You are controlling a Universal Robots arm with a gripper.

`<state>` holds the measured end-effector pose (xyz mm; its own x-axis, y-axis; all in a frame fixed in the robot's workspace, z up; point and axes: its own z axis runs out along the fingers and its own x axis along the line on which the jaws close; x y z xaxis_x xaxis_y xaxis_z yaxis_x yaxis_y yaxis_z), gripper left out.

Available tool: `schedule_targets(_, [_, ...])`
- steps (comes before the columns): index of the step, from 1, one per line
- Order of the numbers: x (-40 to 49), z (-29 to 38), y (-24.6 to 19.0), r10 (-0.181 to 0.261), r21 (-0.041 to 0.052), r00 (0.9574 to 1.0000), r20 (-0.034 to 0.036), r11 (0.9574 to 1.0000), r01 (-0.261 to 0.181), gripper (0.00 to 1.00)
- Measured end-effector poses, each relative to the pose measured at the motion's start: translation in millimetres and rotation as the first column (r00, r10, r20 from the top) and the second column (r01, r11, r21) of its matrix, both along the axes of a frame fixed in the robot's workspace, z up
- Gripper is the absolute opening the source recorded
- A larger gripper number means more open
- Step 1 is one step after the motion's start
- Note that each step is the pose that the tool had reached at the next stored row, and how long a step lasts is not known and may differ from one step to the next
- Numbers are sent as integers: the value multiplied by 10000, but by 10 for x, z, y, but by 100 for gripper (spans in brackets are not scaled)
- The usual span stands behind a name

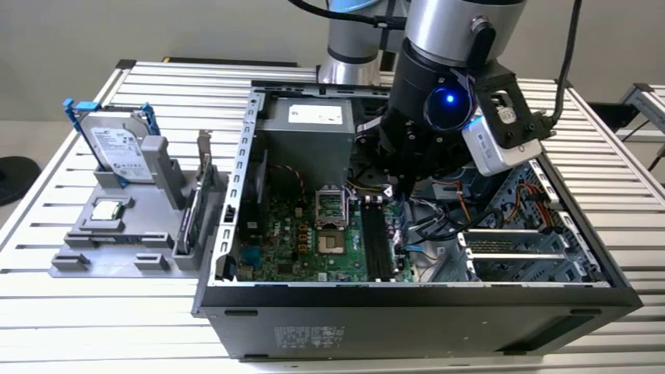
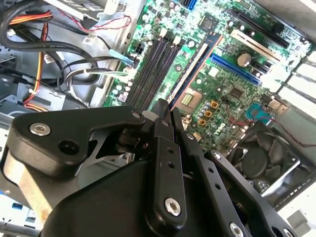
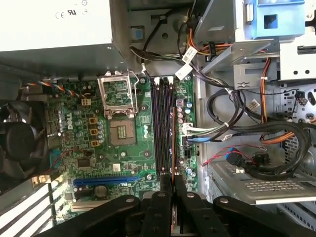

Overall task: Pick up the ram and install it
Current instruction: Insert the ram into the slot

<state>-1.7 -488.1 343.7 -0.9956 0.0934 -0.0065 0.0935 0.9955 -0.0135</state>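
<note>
The open computer case (image 1: 416, 327) is viewed obliquely from above in the exterior view; its motherboard (image 3: 89, 148) is seen closely past the end effector (image 3: 172, 181) in both wrist views.

Robotics lab or test workshop. Slatted aluminium bench (image 1: 83, 312); opened computer case (image 1: 416, 327) on it; grey parts fixture (image 1: 114, 248) alongside; robot arm (image 1: 452, 27) above.

Slatted metal table (image 1: 104, 327); pale grey wall (image 1: 156, 31) behind; beige floor (image 1: 21, 132).
</note>
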Motion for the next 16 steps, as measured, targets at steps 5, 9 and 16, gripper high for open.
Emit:
schedule_targets(5, [0,-55,0,5,-7,10000,0,10000,-5,0])
schedule_targets(9, [0,-73,0,151,-8,9999,0,9999,-151,0])
schedule_targets(16, [1,-118,2,251,-8,9997,0,9997,-251,0])
